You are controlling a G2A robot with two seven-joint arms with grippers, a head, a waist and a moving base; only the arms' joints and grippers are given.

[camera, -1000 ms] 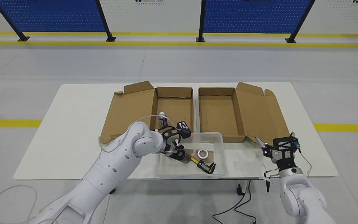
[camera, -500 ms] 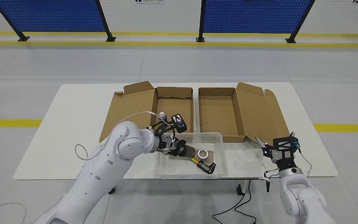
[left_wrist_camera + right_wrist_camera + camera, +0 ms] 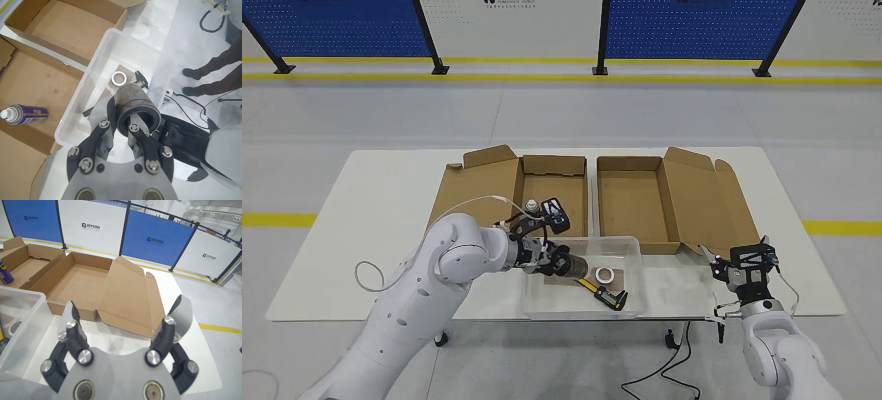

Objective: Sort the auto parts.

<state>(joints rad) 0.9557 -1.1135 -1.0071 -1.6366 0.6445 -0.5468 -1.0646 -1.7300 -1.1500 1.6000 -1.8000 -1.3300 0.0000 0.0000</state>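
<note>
Steel bearing sleeve (image 3: 132, 102) hangs above the clear bin (image 3: 113, 31), its wall pinched by the left gripper (image 3: 122, 113): one finger in the bore, one outside, prob. so the round part can't roll free. Right gripper (image 3: 126, 304) is wide open w/ nothing in it, near an open cardboard box (image 3: 81, 279).

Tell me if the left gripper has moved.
Yes. The left gripper, gripping a metal sleeve, moved upward over the clear bin.

Much of the caliper (image 3: 140, 80) hidden behind steel sleeve (image 3: 132, 102), spray can (image 3: 5, 275) and clear bin (image 3: 28, 313) cropped at edge
</note>
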